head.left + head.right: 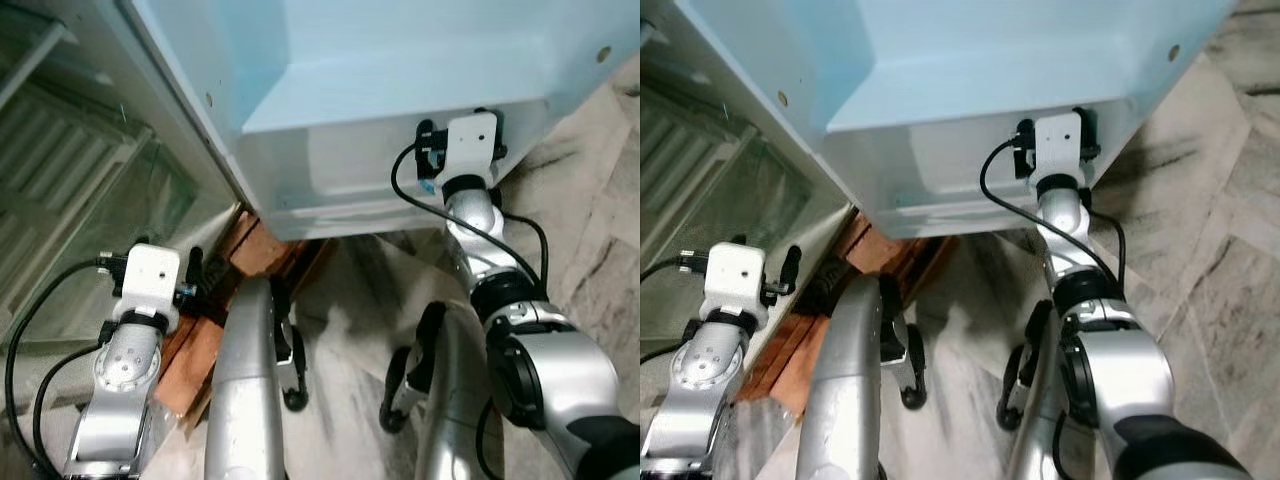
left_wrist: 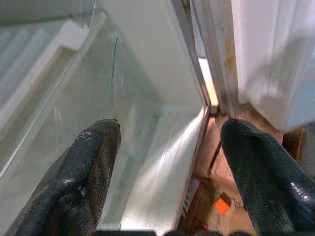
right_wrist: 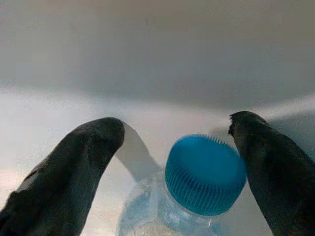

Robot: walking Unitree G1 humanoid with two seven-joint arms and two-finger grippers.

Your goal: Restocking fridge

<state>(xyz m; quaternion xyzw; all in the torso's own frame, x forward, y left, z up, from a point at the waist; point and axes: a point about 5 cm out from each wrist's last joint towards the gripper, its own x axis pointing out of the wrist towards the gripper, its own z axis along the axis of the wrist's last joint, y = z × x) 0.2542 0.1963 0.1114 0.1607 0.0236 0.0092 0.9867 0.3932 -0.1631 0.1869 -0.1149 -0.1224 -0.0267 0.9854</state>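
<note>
White fridge door shelf [image 1: 400, 190] surrounds the right gripper [image 3: 177, 147], whose jaws stand open around the upright clear plastic bottle with blue cap [image 3: 204, 174], without visible contact.

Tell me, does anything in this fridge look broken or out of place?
One thing stands out: the glass shelf ahead of the left gripper shows a thin line like a crack or scratch. I cannot tell which. The bottle between the open right gripper fingers stands upright, blue cap on, nothing spilled.
</note>
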